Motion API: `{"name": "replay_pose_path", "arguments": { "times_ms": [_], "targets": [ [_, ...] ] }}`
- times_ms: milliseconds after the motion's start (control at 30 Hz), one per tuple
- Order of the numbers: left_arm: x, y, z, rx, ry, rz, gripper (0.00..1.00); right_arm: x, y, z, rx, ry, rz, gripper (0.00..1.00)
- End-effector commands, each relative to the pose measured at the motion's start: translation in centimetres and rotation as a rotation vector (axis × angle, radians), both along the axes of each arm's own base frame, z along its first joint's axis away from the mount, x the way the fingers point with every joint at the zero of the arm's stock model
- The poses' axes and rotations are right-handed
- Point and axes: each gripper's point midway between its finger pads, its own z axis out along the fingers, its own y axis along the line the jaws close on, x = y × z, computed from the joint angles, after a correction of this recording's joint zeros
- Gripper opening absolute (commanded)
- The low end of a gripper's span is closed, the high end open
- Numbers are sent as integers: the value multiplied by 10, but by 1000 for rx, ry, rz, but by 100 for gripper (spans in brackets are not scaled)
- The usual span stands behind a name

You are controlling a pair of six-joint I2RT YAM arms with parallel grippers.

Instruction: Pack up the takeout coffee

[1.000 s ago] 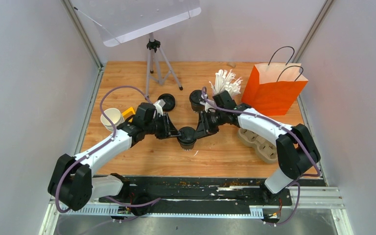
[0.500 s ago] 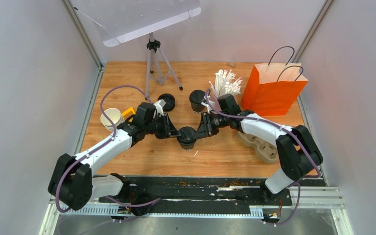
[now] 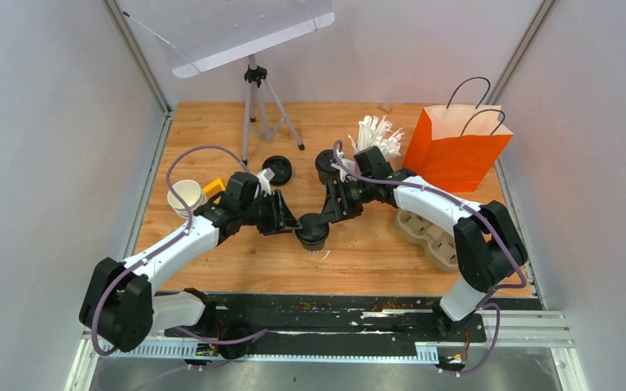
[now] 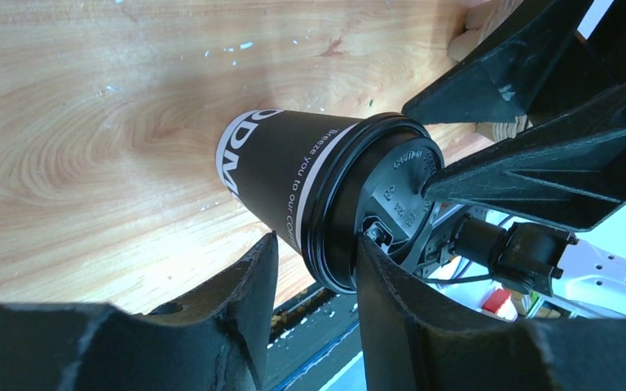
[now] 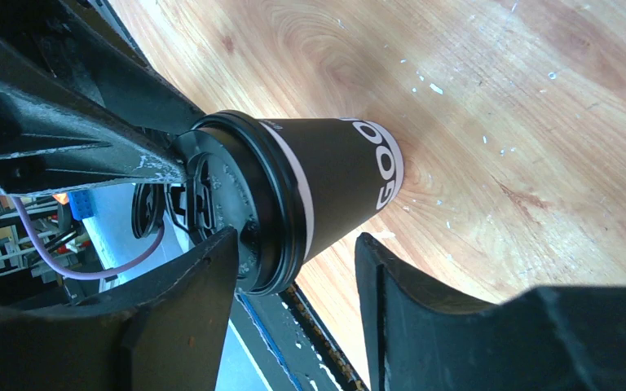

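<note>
both apart: left claw and right claw straddle the lidded cup, well left of the orange bag. lid looks seated; next, one clamps, carries it bagward.

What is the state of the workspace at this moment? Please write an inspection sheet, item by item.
Surface: wooden table, small pale specks near the middle.
Job's things: black lidded cup upright between both grippers; second lidded cup behind it; loose black lid; white open cup at left.
Clutter: yellow object; white straws; pulp tray; orange bag.
Grippers: left gripper straddles the lid, grip unclear; right gripper open, gap beside the cup.
Cables: purple cables loop along both arms.
Surroundings: tripod at back; grey walls.
</note>
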Motion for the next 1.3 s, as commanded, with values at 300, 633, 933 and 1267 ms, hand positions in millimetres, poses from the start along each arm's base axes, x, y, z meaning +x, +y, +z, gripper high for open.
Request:
{"name": "replay_pose_path", "arguments": {
  "times_ms": [300, 633, 933, 1267],
  "targets": [
    [-7, 6, 18, 53, 8, -18, 64, -15, -3, 17, -1, 19, -20, 66],
    [9, 11, 28, 134, -84, -69, 75, -31, -5, 17, -10, 42, -20, 70],
    [17, 4, 17, 153, -110, -138, 72, -34, -4, 12, -24, 76, -24, 52],
    [19, 5, 4, 186, -94, -162, 69, -36, -1, 14, -18, 94, -29, 49]
  ]
}}
